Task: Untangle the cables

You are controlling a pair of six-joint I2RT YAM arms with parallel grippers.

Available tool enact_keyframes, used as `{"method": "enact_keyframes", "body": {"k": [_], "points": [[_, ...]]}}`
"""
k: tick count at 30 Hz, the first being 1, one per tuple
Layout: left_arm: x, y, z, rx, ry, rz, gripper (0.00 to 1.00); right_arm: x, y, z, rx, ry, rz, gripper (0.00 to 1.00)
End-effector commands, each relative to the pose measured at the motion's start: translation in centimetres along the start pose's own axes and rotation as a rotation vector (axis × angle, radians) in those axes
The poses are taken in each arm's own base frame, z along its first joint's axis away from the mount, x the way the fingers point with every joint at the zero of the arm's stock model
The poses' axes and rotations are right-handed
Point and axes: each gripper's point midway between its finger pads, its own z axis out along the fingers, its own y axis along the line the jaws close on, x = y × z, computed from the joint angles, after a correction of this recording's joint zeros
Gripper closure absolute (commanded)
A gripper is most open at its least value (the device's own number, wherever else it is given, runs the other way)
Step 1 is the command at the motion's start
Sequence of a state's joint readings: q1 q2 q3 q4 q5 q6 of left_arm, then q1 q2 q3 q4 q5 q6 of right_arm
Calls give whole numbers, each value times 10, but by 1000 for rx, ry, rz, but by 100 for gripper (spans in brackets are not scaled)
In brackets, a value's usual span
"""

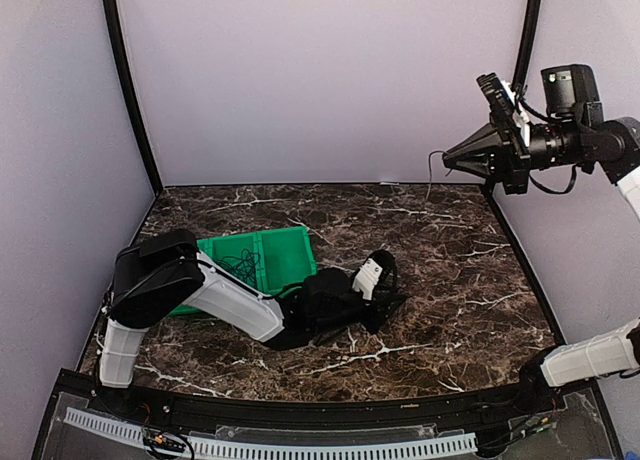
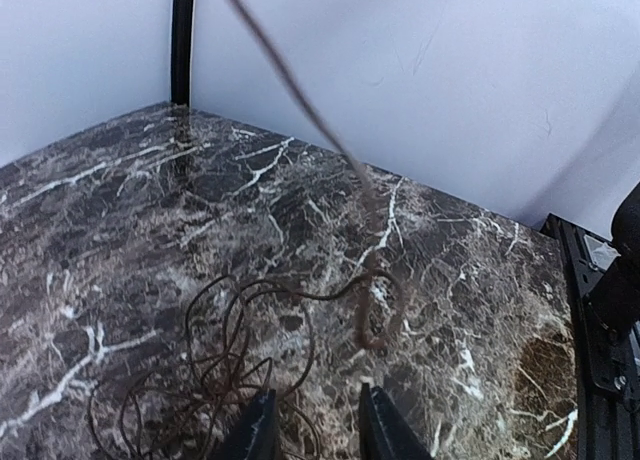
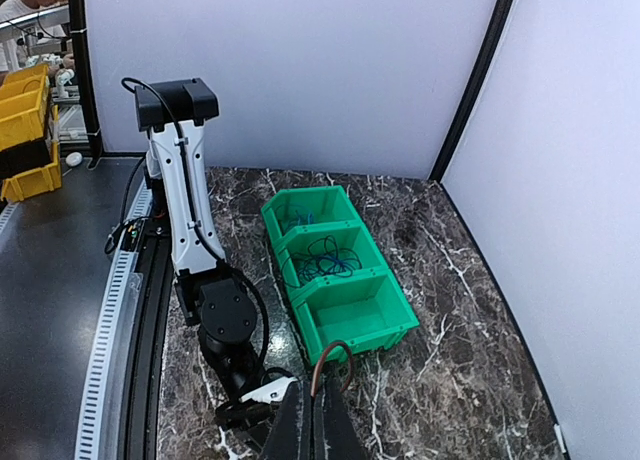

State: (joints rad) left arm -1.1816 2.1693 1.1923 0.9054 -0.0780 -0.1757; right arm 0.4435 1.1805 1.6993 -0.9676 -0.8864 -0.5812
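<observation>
A thin brown cable (image 2: pixel 368 332) lies in loose, wiry loops on the glossy, white-veined dark marble tabletop (image 1: pixel 450 280), near its middle. One blurred strand climbs out of sight. The left gripper (image 2: pixel 315 392) sits low over the loops with its fingers parted and only their ends showing. High above the right edge, the right gripper (image 3: pixel 311 395) is pinched tight on a curl of brown cable. Near the left edge, a green plastic bin (image 1: pixel 290 260) holds more wires, too fine to sort out.

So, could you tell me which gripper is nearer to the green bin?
Left. The left gripper sits low just beside the green bin; the right gripper is raised high, far off to the right, pinching a cable.
</observation>
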Motion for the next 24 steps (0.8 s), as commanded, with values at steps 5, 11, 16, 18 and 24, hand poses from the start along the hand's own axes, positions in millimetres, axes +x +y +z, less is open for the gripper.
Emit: {"method": "enact_keyframes", "body": {"k": [5, 11, 16, 18, 24], "points": [[-57, -14, -17, 46, -141, -8, 76, 2, -1, -2, 17, -27, 13, 100], [-64, -34, -13, 162, -156, -36, 45, 2, -1, -2, 12, -31, 24, 100], [-67, -26, 1, 115, -161, -68, 44, 0, -1, -3, 11, -37, 27, 100], [-69, -19, 8, 87, -156, -75, 52, -1, -1, -3, 16, -37, 25, 100], [-65, -11, 19, 82, -127, -96, 82, 0, -4, -4, 35, -36, 34, 100]]}}
